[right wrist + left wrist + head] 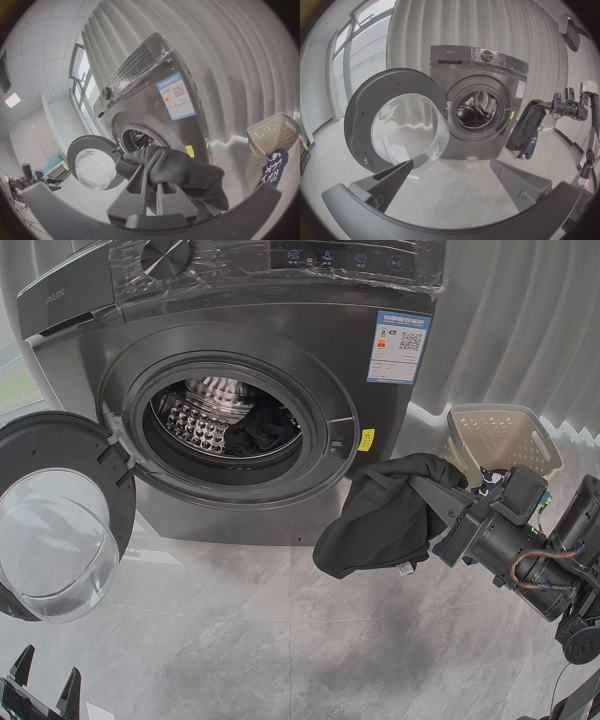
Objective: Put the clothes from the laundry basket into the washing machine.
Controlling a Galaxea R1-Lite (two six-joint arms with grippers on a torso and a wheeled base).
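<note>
Head view: grey washing machine [250,334], round glass door [56,534] swung wide left, dark clothes [262,427] in its drum [200,418]. Right wrist view adds a navy shirt [275,165] over the rim of the beige plastic laundry basket [265,131]. Right gripper [152,176] clamps a black mesh garment [375,521] above bare floor [250,627] between basket and machine; left gripper [450,162] gapes empty.

Floor [281,627]: large grey marble-look tiles, thin grout lines, glossy. Back wall covered by a white pleated curtain [519,321]. Tall windows [362,53] on the left side, daylight coming in. Grid ceiling [40,34] with one lit panel [12,100].
</note>
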